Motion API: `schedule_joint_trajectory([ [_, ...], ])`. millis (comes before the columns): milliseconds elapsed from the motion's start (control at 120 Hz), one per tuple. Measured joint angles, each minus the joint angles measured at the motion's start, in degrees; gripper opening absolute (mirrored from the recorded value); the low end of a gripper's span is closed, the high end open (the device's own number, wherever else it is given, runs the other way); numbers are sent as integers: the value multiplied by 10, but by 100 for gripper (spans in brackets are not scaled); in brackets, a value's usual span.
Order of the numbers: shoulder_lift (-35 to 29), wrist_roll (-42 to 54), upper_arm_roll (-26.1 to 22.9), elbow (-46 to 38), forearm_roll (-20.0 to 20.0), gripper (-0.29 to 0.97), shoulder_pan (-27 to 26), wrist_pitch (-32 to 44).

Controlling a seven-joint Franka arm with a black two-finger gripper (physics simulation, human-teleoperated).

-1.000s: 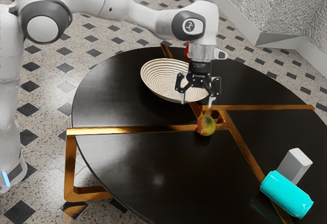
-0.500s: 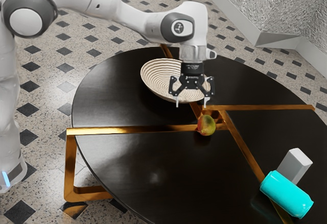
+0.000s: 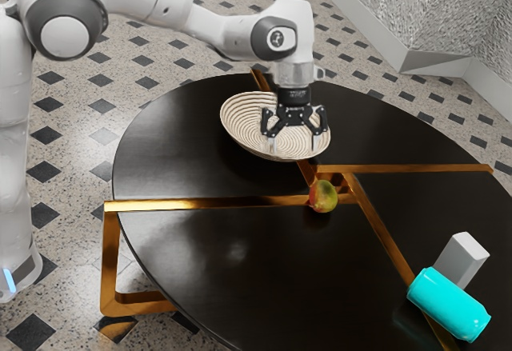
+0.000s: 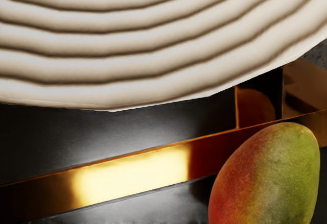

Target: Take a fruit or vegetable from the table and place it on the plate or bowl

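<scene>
Claw [image 3: 298, 144] pulling away from mango [image 3: 322, 196], now hovering over woven bowl [image 3: 238, 111] w/ fingers spread, carrying nothing. Mango lying on table [image 3: 200, 271] just past claw, nr gold inlay. Probably needing re-approach.

readable text: nothing here | sign: one small dark emblem on the arm's round joint cap [image 3: 276, 37] (too tiny to decipher) | numbers: none

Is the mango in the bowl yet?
No, it is out. The mango lies on the black table beside the ribbed bowl, and the open gripper holds nothing.
</scene>
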Motion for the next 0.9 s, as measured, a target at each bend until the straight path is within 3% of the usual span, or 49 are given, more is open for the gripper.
schedule_joint_trajectory([
  [192,81,0,-10,83,-4,68,-4,17],
  [508,127,-1,-45,114,-16,68,-1,45],
  [900,94,-7,-49,66,-30,68,-14,64],
])
